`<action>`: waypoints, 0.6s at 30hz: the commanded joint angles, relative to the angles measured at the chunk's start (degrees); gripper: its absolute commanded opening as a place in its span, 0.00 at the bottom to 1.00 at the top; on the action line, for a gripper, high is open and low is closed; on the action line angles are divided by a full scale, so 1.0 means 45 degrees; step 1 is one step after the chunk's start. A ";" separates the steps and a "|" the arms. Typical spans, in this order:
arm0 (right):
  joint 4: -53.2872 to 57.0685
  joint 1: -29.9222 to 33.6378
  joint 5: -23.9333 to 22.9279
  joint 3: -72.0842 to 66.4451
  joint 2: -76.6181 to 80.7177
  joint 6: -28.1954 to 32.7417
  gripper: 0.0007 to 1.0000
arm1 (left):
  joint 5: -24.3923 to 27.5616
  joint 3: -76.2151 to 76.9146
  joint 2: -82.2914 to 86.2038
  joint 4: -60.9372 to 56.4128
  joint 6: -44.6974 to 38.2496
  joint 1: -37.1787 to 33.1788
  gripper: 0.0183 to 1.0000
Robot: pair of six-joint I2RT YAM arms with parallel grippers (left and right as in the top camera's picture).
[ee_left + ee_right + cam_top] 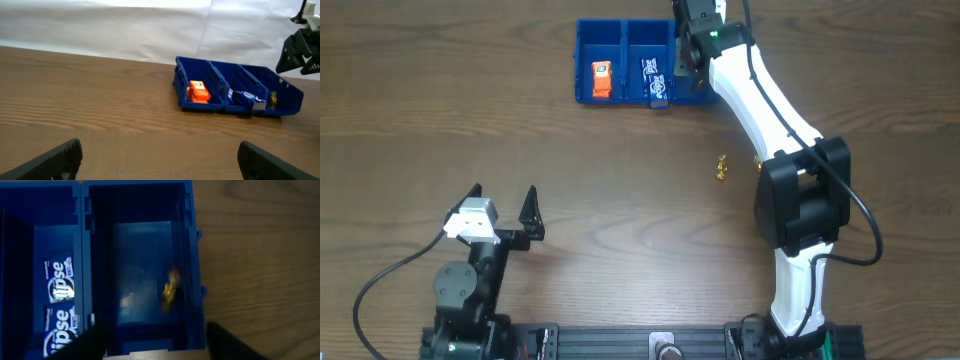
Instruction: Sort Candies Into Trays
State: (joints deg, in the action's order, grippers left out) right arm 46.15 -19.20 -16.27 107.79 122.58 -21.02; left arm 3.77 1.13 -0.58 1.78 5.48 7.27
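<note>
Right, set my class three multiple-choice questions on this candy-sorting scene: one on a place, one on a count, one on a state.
1. Where does the orange wrapped candy lie?
A. in the blue plastic tray's end compartment on the left arm's side
B. in the middle compartment
C. in the other end compartment

2. How many compartments has the tray?
A. two
B. three
C. five

3. How do the left gripper's jaws stand?
A. shut on a candy
B. shut on the tray
C. open, empty

Answers: 1 A, it lies alone in that end compartment; 2 B, two dividers split the tray in three; 3 C, the jaws stand apart with nothing between them.
</note>
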 commanded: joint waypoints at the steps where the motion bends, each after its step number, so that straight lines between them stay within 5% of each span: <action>1: 0.0733 -0.0102 -0.0141 0.0204 -0.0801 0.0121 0.75 | 0.0117 -0.0189 0.0073 0.0529 -0.0175 -0.0049 1.00; 10: 0.0500 -0.0301 -0.0010 -0.5654 -0.6615 0.0102 0.84 | 0.0117 -0.0189 0.0073 0.0529 -0.0175 -0.0049 1.00; 15: -0.1841 -0.0296 0.2059 -1.1045 -0.7898 -0.0505 0.84 | 0.0117 -0.0189 0.0073 0.0529 -0.0175 -0.0049 1.00; 18: -0.3113 -0.0291 0.2370 -1.2643 -0.7669 -0.1132 0.84 | 0.0117 -0.0189 0.0073 0.0529 -0.0175 -0.0049 1.00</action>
State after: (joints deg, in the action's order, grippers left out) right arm 35.20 -20.71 -8.47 54.78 87.68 -22.70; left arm 3.79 1.13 -0.60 1.80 5.50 7.27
